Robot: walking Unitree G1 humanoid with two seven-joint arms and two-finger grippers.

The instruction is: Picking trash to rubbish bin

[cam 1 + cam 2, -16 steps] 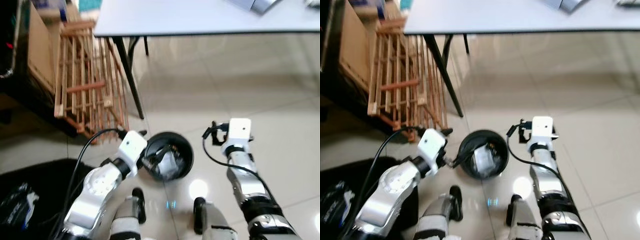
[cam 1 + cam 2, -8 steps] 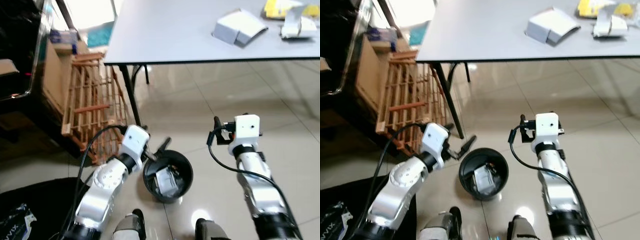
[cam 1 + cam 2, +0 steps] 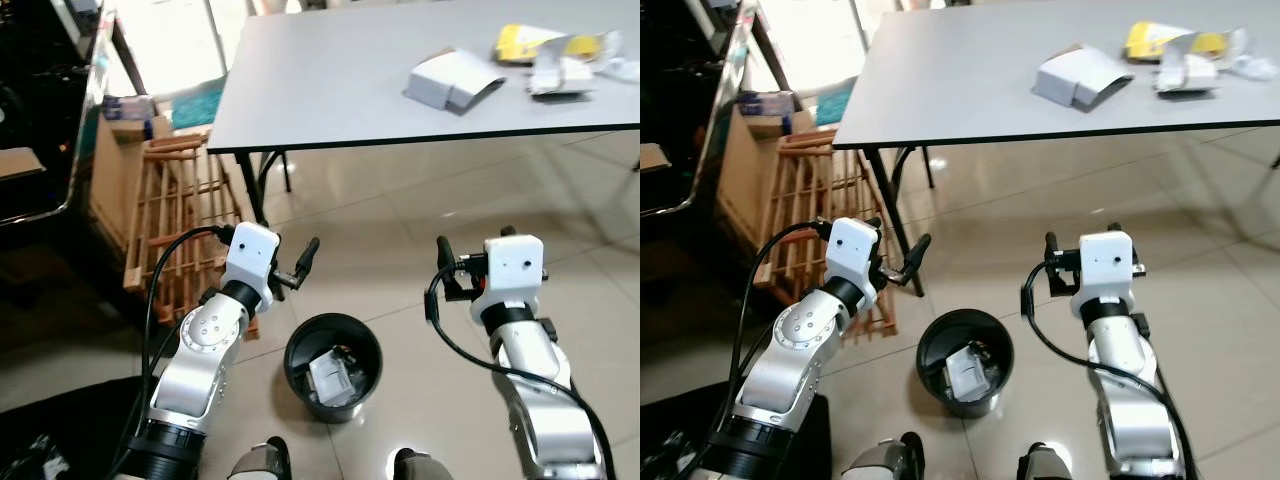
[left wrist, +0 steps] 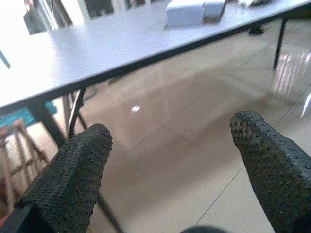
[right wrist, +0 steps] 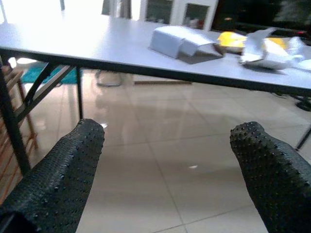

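A black round rubbish bin [image 3: 333, 365] stands on the tiled floor between my arms, with white crumpled trash [image 3: 330, 378] inside. My left gripper [image 3: 298, 265] hangs open and empty above the bin's left side. My right gripper [image 3: 472, 240] is open and empty, raised to the right of the bin. On the grey table [image 3: 330, 80] ahead lie a white box [image 3: 452, 82], a yellow packet [image 3: 520, 40] and crumpled white paper [image 3: 560, 72]. The left wrist view has the box [image 4: 187, 10] far beyond the fingers [image 4: 73, 170]; the right wrist view has the box [image 5: 177, 41] and paper [image 5: 265, 51].
A wooden slatted rack [image 3: 175, 215] and a cardboard box [image 3: 105, 170] lean by the table's black leg [image 3: 255, 180] on the left. Dark furniture [image 3: 40, 120] fills the far left. A black mat [image 3: 60, 430] lies at the lower left. Open tiled floor lies under the table.
The head camera has tilted up, bringing the tabletop into view. My left gripper has risen out of the bin and now hangs above its left side. The right arm has lifted well up.
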